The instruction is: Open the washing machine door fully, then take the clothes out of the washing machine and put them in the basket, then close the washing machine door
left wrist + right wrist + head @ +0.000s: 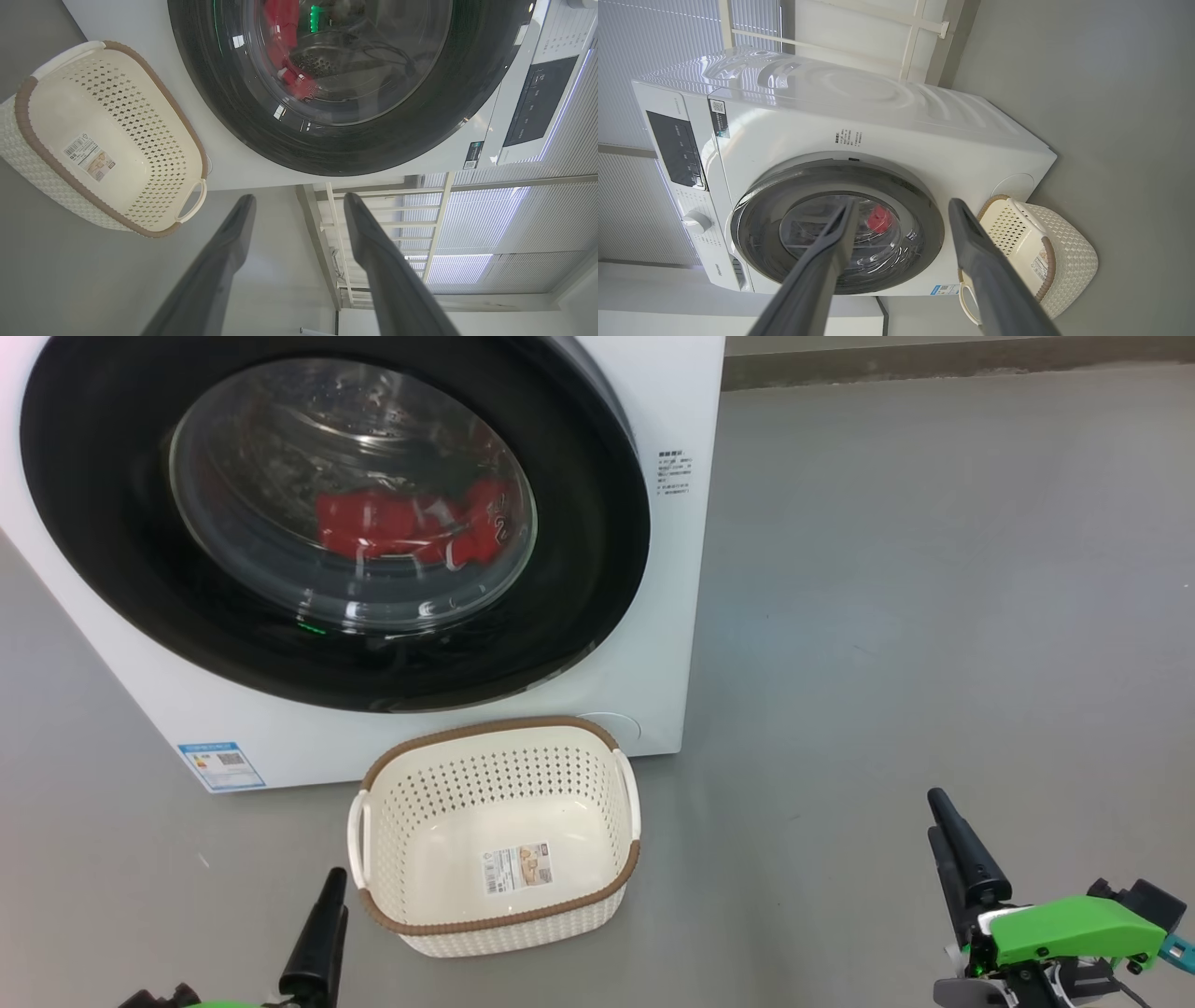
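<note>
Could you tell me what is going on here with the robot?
Nothing is being handled yet. The washing machine door is shut, with the red clothes inside the washing machine. The basket stands empty on the floor in front of it. The left gripper and right gripper are open and hold nothing.

The left gripper [298, 198] holds its two dark fingers [224, 261] wide apart in free air, and beyond their tips lies the shut washing machine door [261, 116], its glossy black rim ringing a glass window with red clothes [282, 28] behind it. Left of the fingers sits the cream perforated basket [21, 107] with a paper sticker [88, 156] inside, close against the white washing machine [117, 18]; past the right finger show a dark control panel [537, 107] and window blinds [490, 219]
</note>
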